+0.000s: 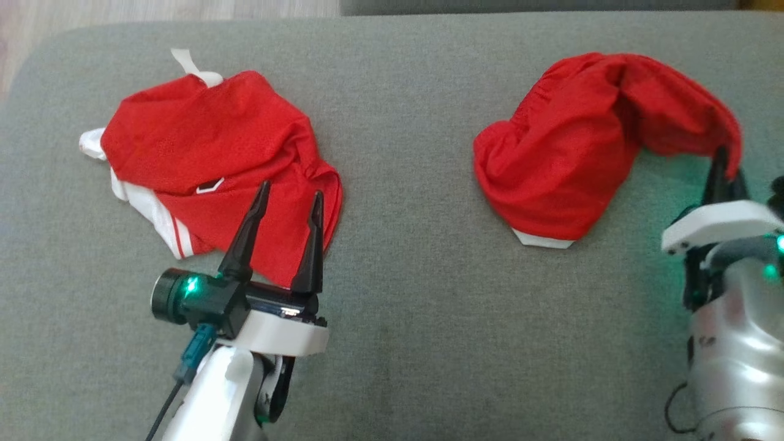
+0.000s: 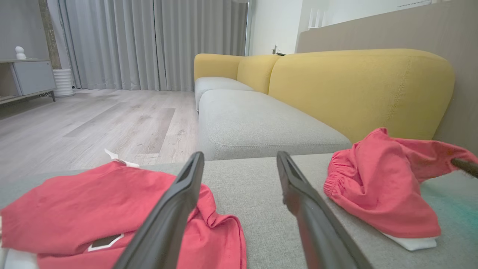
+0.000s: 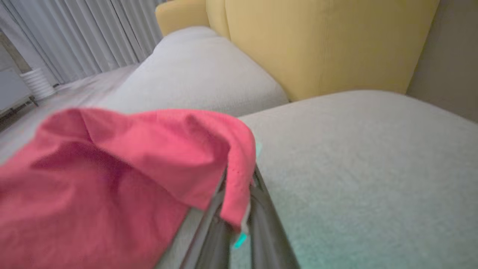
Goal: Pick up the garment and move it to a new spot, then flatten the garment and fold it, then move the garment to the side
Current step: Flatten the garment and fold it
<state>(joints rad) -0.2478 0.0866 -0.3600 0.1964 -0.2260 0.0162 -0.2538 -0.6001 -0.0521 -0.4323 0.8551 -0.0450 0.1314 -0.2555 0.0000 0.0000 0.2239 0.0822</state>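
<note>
A crumpled red garment (image 1: 563, 153) with a white hem lies on the right of the grey cushion (image 1: 404, 288). My right gripper (image 1: 724, 160) is shut on its right edge, and that edge is lifted off the cushion. In the right wrist view the red cloth (image 3: 112, 179) drapes over the closed fingers (image 3: 261, 224). A second red and white garment (image 1: 202, 141) lies bunched at the left. My left gripper (image 1: 291, 190) hovers open over its near right corner, holding nothing. The left wrist view shows both garments (image 2: 74, 201) (image 2: 377, 186) either side of the open left gripper (image 2: 239, 157).
The cushion's far edge meets another grey seat (image 2: 254, 123) with yellow backrests (image 2: 354, 86). Wooden floor (image 2: 93, 119) lies beyond the cushion's far left corner, with curtains and a low cabinet (image 2: 30, 76) behind. Bare cushion stretches between the two garments.
</note>
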